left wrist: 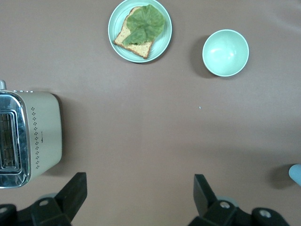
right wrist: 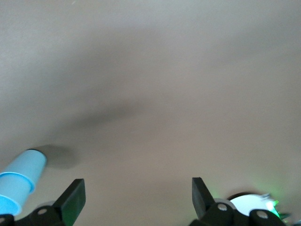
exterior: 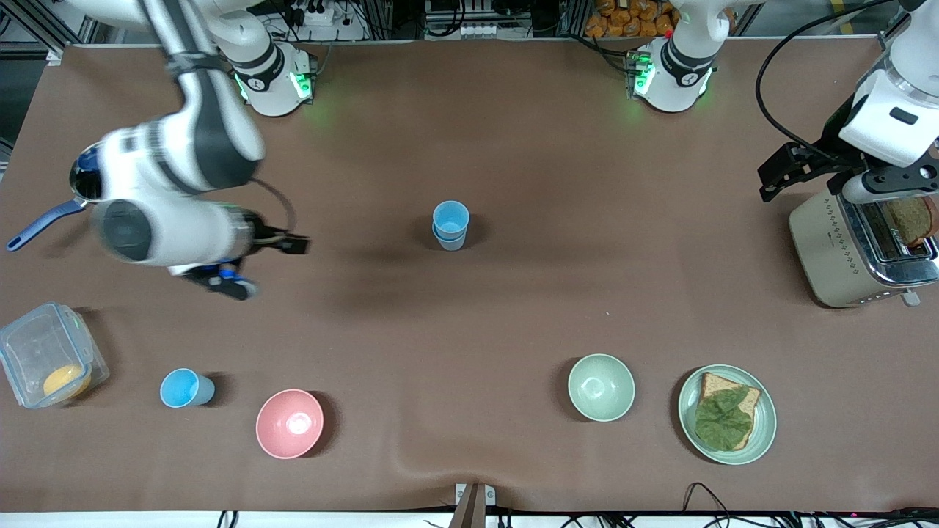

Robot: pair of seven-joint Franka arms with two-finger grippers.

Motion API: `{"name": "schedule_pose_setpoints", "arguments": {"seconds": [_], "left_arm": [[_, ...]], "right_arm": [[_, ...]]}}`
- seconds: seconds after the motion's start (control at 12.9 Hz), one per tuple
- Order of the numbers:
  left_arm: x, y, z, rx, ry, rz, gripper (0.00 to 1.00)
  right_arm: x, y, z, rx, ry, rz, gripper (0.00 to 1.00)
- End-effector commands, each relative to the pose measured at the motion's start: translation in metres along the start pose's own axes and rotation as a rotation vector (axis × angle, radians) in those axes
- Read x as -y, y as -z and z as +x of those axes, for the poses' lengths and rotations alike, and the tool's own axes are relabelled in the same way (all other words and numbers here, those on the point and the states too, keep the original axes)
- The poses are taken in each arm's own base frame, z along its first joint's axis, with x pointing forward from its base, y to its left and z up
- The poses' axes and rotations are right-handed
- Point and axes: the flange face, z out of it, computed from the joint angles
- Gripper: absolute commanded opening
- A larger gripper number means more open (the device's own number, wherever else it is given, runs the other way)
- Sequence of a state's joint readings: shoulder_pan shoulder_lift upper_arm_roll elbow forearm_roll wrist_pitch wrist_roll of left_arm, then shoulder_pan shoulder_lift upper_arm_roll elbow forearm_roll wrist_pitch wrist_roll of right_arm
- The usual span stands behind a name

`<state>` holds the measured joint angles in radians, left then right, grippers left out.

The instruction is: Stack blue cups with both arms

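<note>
Two blue cups (exterior: 450, 225) stand nested in one stack at the middle of the table, a bright sky-blue one in a duller one. The stack also shows in the right wrist view (right wrist: 19, 181), and its edge in the left wrist view (left wrist: 296, 174). A third, sky-blue cup (exterior: 185, 388) stands near the front camera, beside the pink bowl (exterior: 289, 423). My right gripper (exterior: 264, 264) (right wrist: 136, 195) is open and empty over bare table, toward the right arm's end from the stack. My left gripper (exterior: 777, 176) (left wrist: 138, 193) is open and empty, up beside the toaster (exterior: 858, 249).
A pale green bowl (exterior: 601, 386) and a plate (exterior: 763, 433) with toast and lettuce sit near the front camera. A clear lidded box (exterior: 48, 356) and a pan with a blue handle (exterior: 44, 220) lie at the right arm's end. The toaster holds a slice.
</note>
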<state>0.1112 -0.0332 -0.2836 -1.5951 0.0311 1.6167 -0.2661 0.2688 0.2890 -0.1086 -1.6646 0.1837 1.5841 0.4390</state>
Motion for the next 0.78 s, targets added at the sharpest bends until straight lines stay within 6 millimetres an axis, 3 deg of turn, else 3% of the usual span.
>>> {"name": "schedule_pose_setpoints", "arguments": {"seconds": [0.0, 0.16, 0.39, 0.7], "left_arm": [[0.007, 0.004, -0.003, 0.021, -0.012, 0.005, 1.00], [0.008, 0.005, -0.001, 0.020, -0.012, 0.004, 1.00], [0.006, 0.004, -0.001, 0.018, -0.015, 0.015, 1.00], [0.008, 0.005, 0.000, 0.018, -0.009, 0.004, 1.00]], "right_arm": [[-0.045, 0.039, -0.011, -0.065, 0.104, -0.027, 1.00], [-0.069, 0.081, -0.032, -0.174, 0.184, -0.097, 1.00], [-0.124, 0.136, -0.054, -0.283, 0.260, -0.082, 1.00], [-0.149, 0.171, -0.083, -0.353, 0.298, -0.086, 1.00]]}}
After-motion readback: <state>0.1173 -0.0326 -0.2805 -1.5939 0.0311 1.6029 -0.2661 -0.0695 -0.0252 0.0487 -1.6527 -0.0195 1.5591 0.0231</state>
